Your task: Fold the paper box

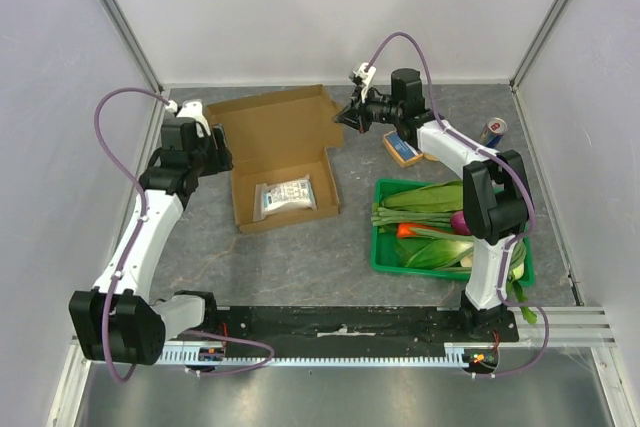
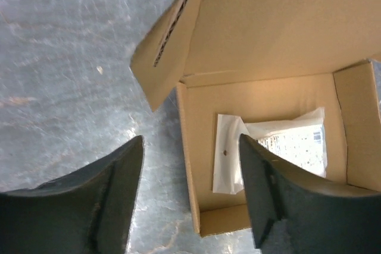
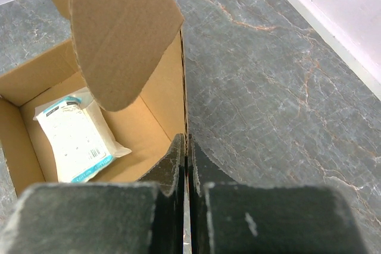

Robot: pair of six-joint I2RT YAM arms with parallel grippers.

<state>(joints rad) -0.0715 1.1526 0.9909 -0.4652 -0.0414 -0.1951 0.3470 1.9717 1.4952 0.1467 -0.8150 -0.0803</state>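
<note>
The brown paper box (image 1: 272,125) lies open in the middle of the table, its lid folded back toward the far wall. A white-and-blue packet (image 1: 284,196) lies inside the tray. My left gripper (image 1: 221,155) is open at the box's left side. In the left wrist view (image 2: 190,140) its jaws straddle the left wall (image 2: 186,147) without touching it. My right gripper (image 1: 343,118) is at the box's far right corner. In the right wrist view (image 3: 186,139) it is shut on the thin edge of the raised lid (image 3: 182,81), below a raised flap (image 3: 122,28).
A green crate (image 1: 385,259) of vegetables stands at the right, close to the right arm's base. A drink can (image 1: 492,130) and a small blue and orange item (image 1: 403,151) lie at the back right. Enclosure walls stand on three sides.
</note>
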